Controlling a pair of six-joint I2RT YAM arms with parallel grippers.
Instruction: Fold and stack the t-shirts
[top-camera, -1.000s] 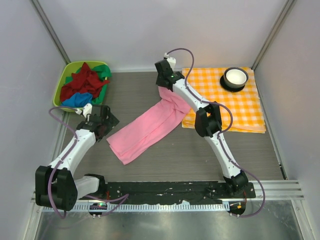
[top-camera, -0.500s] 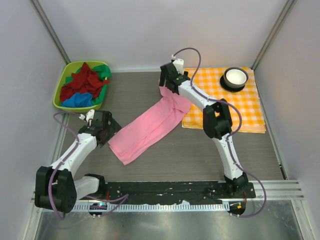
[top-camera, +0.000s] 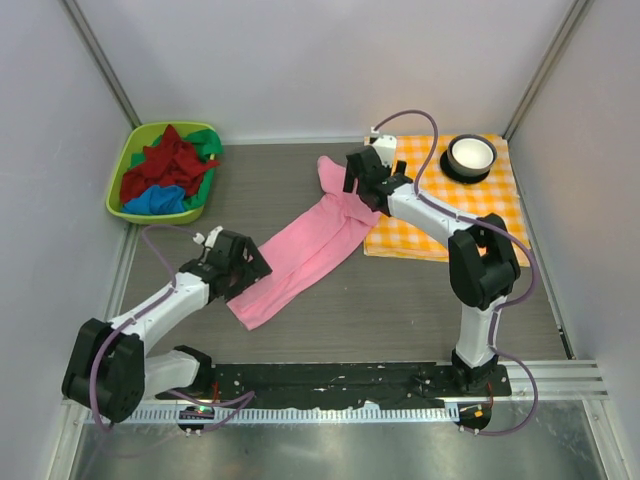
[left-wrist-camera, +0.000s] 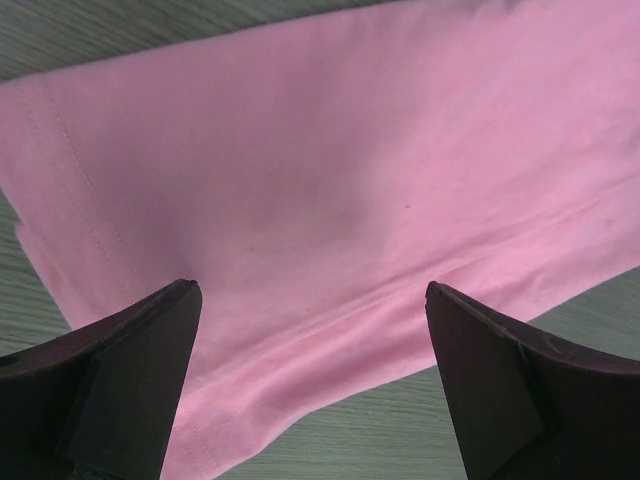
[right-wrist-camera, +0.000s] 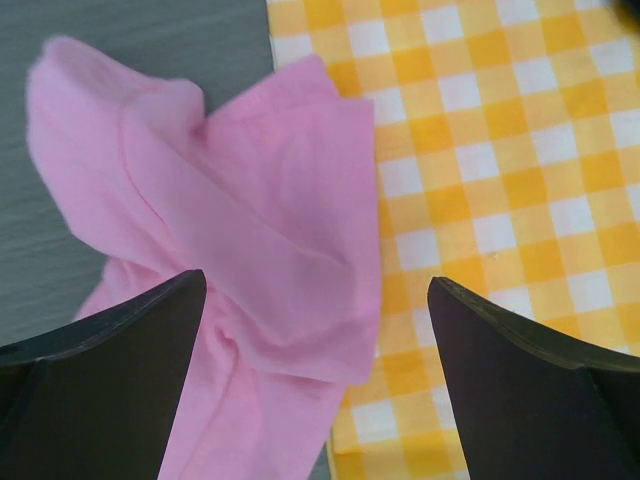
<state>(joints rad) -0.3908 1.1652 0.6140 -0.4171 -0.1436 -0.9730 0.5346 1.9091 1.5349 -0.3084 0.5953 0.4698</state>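
A light pink t-shirt lies folded into a long strip, running diagonally across the table. Its far end is rumpled and overlaps the edge of the checked cloth. My right gripper hangs open above that rumpled end, holding nothing. Over the strip's near left edge, my left gripper stands open with nothing between its fingers. Dark red, green and bright blue t-shirts are heaped in the green bin.
The green bin stands at the back left corner. An orange-and-white checked cloth covers the back right, with a white bowl on a dark coaster on it. Grey walls close in both sides.
My right gripper has opened and let go of the pink shirt's far end, then moved right. The left arm has swung right onto the shirt's near end.
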